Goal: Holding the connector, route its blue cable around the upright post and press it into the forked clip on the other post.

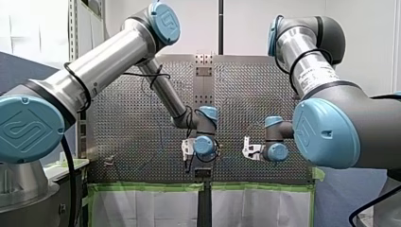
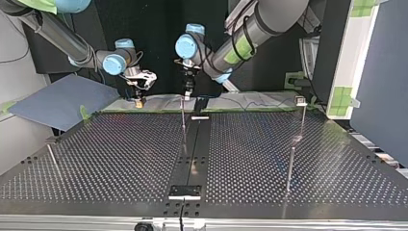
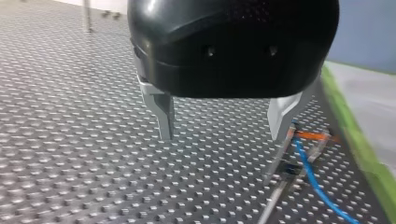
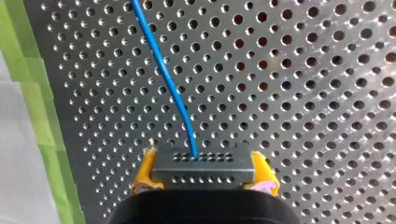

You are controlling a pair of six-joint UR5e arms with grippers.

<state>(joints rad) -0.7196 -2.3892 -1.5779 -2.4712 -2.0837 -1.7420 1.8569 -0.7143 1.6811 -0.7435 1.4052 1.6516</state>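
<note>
Only from the right wrist: my right gripper [image 4: 204, 166] clamped by yellow pads [image 4: 264, 173] on the grey connector [image 4: 203, 171], close to the tabletop [image 4: 303, 93]'s green-taped edge, blue cable [image 4: 162, 70] leading ahead over the holes. Only from the left wrist: my left gripper [image 3: 223, 135] spread wide on nothing, cable passing just beside one metal finger [image 3: 281, 116]. Shows, from across the tabletop, upright posts [image 2: 183, 118], cable too thin to trace.
</note>
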